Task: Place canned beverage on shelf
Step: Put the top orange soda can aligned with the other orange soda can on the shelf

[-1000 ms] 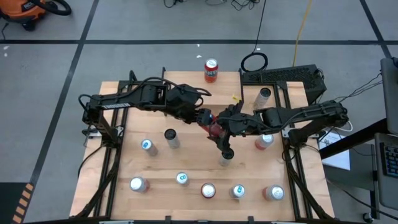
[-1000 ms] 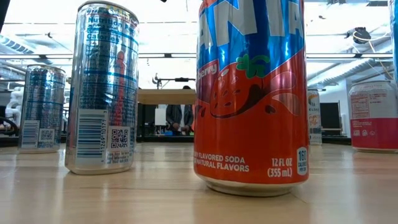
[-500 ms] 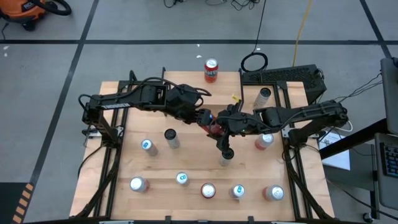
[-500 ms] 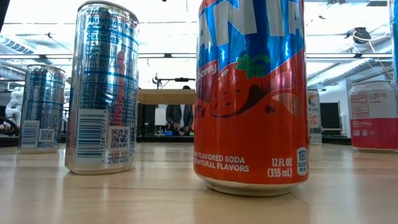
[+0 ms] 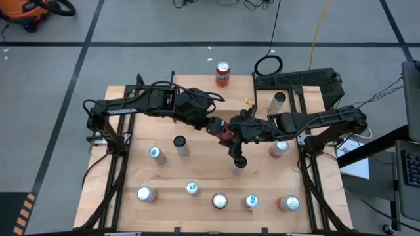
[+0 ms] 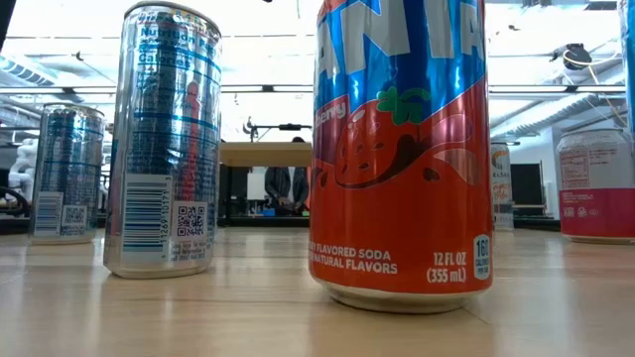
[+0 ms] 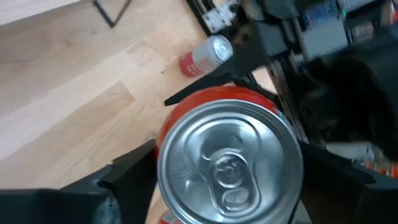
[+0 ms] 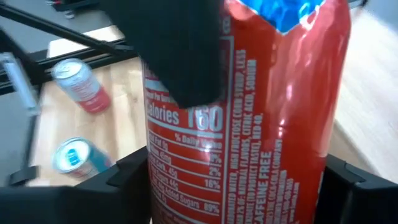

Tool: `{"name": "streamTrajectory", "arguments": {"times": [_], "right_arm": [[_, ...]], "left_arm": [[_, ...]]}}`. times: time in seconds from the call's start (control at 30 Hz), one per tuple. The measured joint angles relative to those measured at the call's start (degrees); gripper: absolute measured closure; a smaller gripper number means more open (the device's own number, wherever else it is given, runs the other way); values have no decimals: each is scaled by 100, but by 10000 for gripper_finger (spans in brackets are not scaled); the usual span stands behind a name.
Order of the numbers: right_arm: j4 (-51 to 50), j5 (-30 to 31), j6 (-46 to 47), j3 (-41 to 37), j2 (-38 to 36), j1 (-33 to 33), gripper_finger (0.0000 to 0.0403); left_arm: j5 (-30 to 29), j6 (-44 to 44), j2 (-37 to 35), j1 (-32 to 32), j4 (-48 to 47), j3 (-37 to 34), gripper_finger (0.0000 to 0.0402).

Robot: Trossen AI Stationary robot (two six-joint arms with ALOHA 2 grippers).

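A red can with a blue band (image 5: 226,135) hangs in the air over the middle of the table, between my two grippers. My right gripper (image 5: 234,133) comes from the table's right and is shut on it; in the right wrist view the can (image 8: 261,124) fills the gap between its fingers (image 8: 134,171). My left gripper (image 5: 216,126) comes from the left. In its wrist view its fingers (image 7: 134,165) stand open just beside the can's silver lid (image 7: 230,158). The shelf (image 6: 265,154) shows as a wooden board far back in the low view. My right gripper pinches the can's printed side wall (image 8: 186,186) between its two fingers, which lie across the can's body. The fingers come slanting down from the table's right side. The can is lifted clear of the table and tilted, its lid toward my left gripper.
Several cans stand on the table: a near row (image 5: 220,200), two at the left (image 5: 155,153), one red at the right (image 5: 278,149), one at the far edge (image 5: 223,74). A black frame (image 5: 298,82) sits far right. In the low view a red can (image 6: 402,149) stands near the lens.
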Motion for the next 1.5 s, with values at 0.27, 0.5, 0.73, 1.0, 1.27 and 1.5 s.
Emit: {"name": "streamTrajectory", "arguments": {"times": [0.27, 0.5, 0.73, 1.0, 1.27, 1.5], "right_arm": [[-33, -88, -4, -11, 9, 2, 129], [35, -323, -4, -9, -20, 2, 129], [12, -1098, -19, -9, -132, -43, 129], [208, -2400, 90, -9, -282, -300, 129], [740, -3912, 469, -9, -282, -720, 129], [1014, -4817, 917, -7, -284, -989, 129]], "left_arm": [[45, 6, -2, 2, 90, 0, 10], [45, 330, -148, 6, 203, 0, 11], [6, 1316, -477, 2, 303, 4, 11], [-3, 3321, -825, -70, 324, 4, 11], [13, 5030, -886, -156, 563, 2, 11], [985, 5019, -881, -221, 890, 0, 11]]}}
